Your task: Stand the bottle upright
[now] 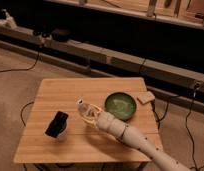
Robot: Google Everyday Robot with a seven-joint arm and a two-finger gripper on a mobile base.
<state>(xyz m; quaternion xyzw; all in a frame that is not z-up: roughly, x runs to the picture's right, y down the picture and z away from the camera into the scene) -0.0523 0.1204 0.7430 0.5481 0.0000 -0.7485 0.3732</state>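
The bottle (84, 108) is small, pale and translucent with a round white top. It is near the middle of the wooden table (50, 90), tilted with its top pointing up and to the left. My gripper (90, 116) is at the bottle's lower end, at the tip of my pale arm (130, 137), which reaches in from the lower right. The bottle's base is hidden by the gripper.
A green bowl (120, 105) sits right of the bottle, close to my arm. A black object (57, 124) lies at the table's left front. A tan block (145, 97) sits at the right edge. Cables run across the floor.
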